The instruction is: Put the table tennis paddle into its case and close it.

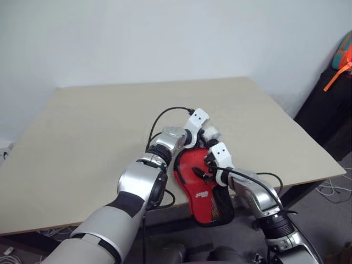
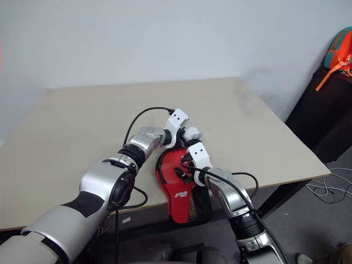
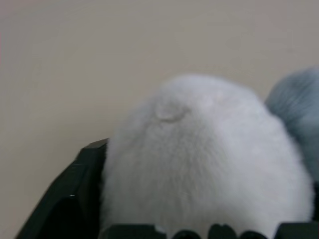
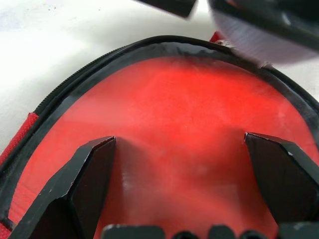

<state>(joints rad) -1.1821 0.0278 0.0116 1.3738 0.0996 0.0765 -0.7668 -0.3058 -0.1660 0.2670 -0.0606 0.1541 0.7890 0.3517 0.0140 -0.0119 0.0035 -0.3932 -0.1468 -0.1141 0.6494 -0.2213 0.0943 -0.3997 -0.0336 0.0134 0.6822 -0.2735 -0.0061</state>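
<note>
The case (image 1: 199,190) lies at the table's near edge, red face with a white logo up, its black mesh handle end past the edge. A fluffy white object (image 1: 212,132) rests at the far, round end. My left gripper (image 1: 201,136) is at that object; in the left wrist view the object (image 3: 199,159) sits between open jaws, with one black finger (image 3: 65,199) showing beside it. Over the red face (image 4: 184,114), my right gripper (image 4: 184,189) hovers open, its fingers spread and holding nothing. The table tennis paddle is hidden.
The pale wooden table (image 1: 99,132) stretches wide to the left and beyond the case. An orange and teal bag sits on a black object off the table at the right. Cables (image 1: 330,190) lie on the floor by the near right corner.
</note>
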